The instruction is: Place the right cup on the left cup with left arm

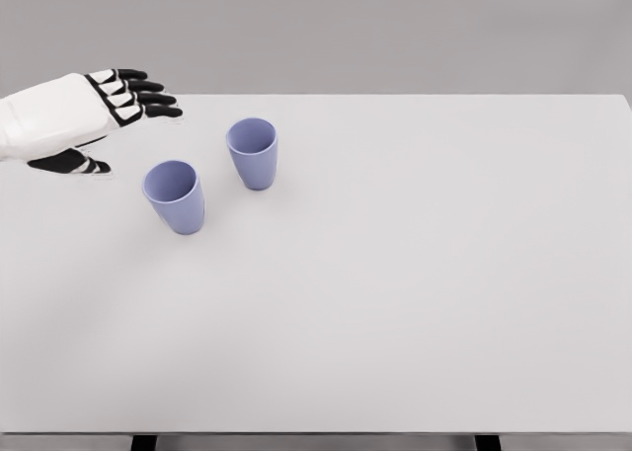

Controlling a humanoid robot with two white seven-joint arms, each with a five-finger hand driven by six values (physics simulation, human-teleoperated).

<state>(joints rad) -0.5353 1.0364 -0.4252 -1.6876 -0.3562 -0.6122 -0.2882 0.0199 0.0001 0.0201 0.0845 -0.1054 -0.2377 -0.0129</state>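
Lilac right cup (253, 153) stands upright, apart from the left cup (175, 196). The left hand (94, 115), fingers spread and empty, should reach past and wrap its side squarely.

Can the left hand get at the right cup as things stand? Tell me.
Probably yes. The left hand is open and the right cup stands upright, apart from the left cup, with nothing between.

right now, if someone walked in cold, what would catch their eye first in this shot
Two lavender cups stand upright and apart on the white table, left of the middle: the left cup nearer the camera, the right cup a little farther back. Then the left hand, white with black fingers, which reaches in from the left edge, open and holding nothing, clear of both cups.
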